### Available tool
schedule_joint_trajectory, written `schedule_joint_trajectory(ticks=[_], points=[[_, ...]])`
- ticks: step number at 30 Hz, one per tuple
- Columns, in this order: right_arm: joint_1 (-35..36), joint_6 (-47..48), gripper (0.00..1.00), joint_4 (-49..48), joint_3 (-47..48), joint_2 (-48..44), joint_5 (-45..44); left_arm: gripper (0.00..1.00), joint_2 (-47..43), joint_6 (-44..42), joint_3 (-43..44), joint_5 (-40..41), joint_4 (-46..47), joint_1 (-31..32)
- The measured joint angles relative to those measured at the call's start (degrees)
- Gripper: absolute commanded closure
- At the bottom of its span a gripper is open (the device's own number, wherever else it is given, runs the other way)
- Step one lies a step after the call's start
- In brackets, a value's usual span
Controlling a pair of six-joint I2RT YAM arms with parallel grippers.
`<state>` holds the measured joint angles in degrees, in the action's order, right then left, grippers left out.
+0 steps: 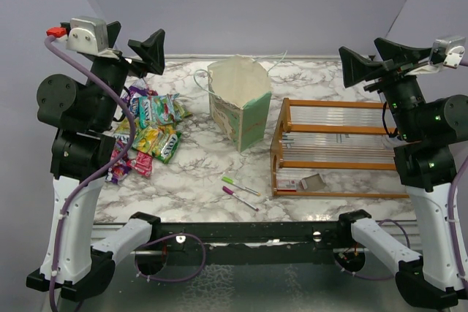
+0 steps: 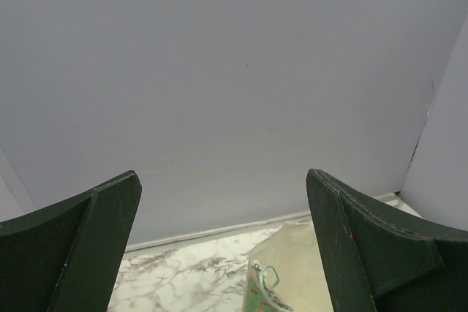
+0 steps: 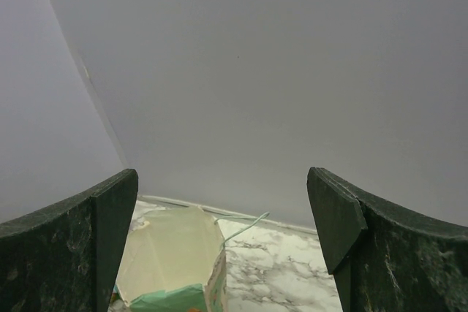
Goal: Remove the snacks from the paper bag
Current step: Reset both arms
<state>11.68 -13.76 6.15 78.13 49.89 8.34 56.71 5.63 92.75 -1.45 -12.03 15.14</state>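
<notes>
The mint-green and white paper bag (image 1: 239, 111) stands upright at the middle back of the marble table, mouth open, cream inside showing. Its top also shows in the left wrist view (image 2: 289, 272) and in the right wrist view (image 3: 172, 264). Several shiny snacks (image 1: 152, 131) lie in a pile on the table left of the bag. My left gripper (image 1: 148, 52) hangs high above the pile, open and empty (image 2: 223, 202). My right gripper (image 1: 365, 63) is raised at the right, above the rack, open and empty (image 3: 221, 199). I can see the bag's bottom edge.
An orange wooden rack (image 1: 333, 147) lies right of the bag, a small card and packet (image 1: 301, 182) inside its near end. Two thin pens, green (image 1: 240, 185) and pink (image 1: 239, 198), lie near the front edge. A grey wall (image 2: 234, 71) closes the back.
</notes>
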Motion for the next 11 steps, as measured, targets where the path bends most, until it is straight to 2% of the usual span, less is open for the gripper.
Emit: schedule_joint_trajectory(ticks=[6,11], points=[[0.0,-3.1,0.01,1.07,-1.31,-0.52,-3.52,0.01,-0.63,0.26,-2.75,1.31,0.2,0.0],[0.0,-5.99,0.01,5.84,2.08,2.03,-8.09,0.01,-0.17,0.7,-4.66,3.93,-0.5,0.0]])
